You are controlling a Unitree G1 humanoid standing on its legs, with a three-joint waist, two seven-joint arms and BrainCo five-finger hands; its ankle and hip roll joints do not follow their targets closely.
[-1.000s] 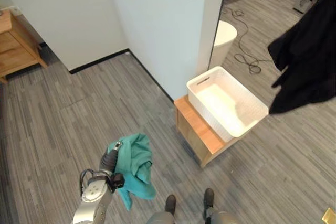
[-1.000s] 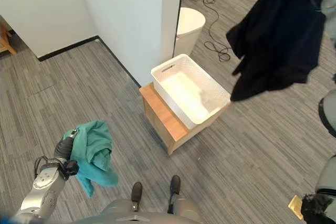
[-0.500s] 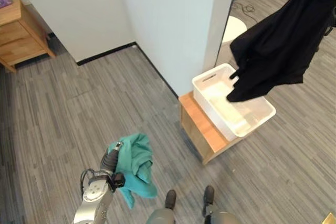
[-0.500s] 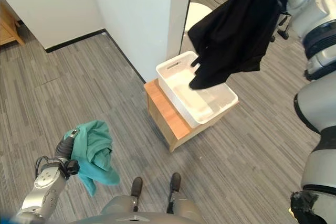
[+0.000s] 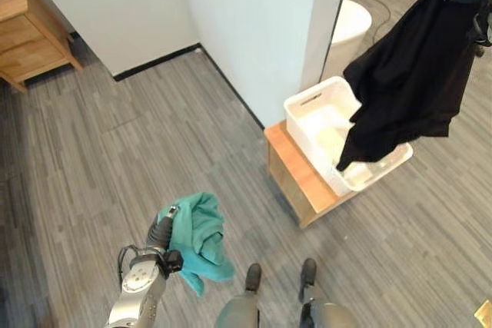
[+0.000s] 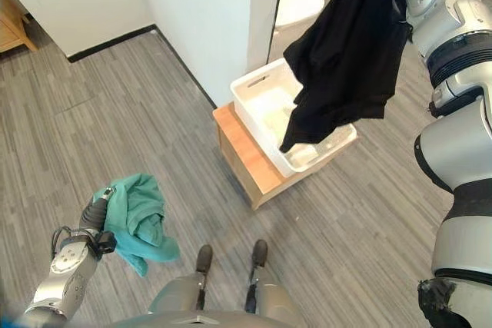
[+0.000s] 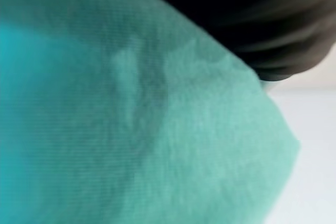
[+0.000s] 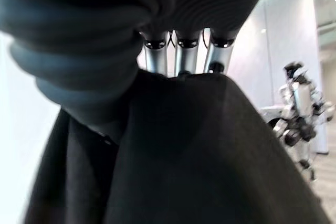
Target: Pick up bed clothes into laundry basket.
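While both arms hold cloth above the floor, the scene reads as follows, largest item first.

Floor: grey striped plank floor covering the whole area in front of the robot.
Wall: white wall corner with a dark skirting strip, standing directly behind the basket.
Black garment: large black garment hanging from the raised right arm; its body drapes in front of the basket's far right part and its lowest corner hangs over the basket's interior. From these views, contact with the basket cannot be told.
Laundry basket: white rectangular laundry basket with a slot handle in its near-wall end, resting on the stand and overhanging its right end.
Stand: low wooden stand set against the wall corner, carrying the basket.
Teal garment: crumpled teal garment held at the lower left, well apart from the basket and clear of the floor.
Dresser: wooden dresser at the far left against the wall.
Round object: white round object beyond the wall corner, past the basket.
Right hand: right hand raised high at the upper right; its fingers curl over the top edge of the black garment and grip it.
Left hand: left hand low at the left, fingers closed into the teal garment's folds.
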